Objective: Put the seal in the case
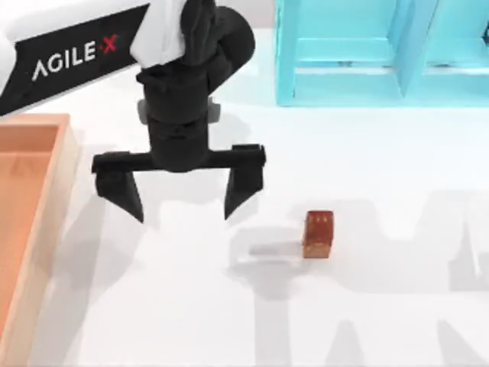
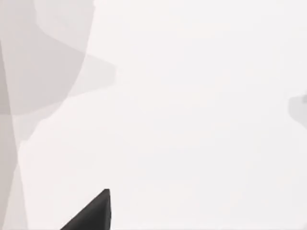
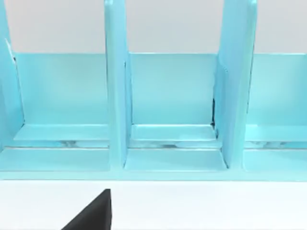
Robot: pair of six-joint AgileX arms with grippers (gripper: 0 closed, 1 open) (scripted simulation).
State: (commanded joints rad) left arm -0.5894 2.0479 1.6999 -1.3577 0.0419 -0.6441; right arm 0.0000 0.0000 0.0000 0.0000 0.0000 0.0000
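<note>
The seal (image 1: pixel 318 233), a small glossy reddish-brown block, stands upright on the white table right of centre. My left gripper (image 1: pixel 183 215) hovers to the seal's left and slightly behind it, open wide, with nothing between its black fingers (image 1: pixel 241 183) and a clear gap to the seal. One dark fingertip (image 2: pixel 93 213) shows over bare white table in the left wrist view. The case (image 1: pixel 59 164), an open orange-brown wooden box, lies along the table's left edge. My right arm is parked facing the light-blue rack (image 3: pixel 115 96).
A light-blue divided rack (image 1: pixel 344 92) with upright partitions stands along the back right of the table. Open white table (image 1: pixel 397 321) lies around the seal and in front of it. Arm shadows cross the surface.
</note>
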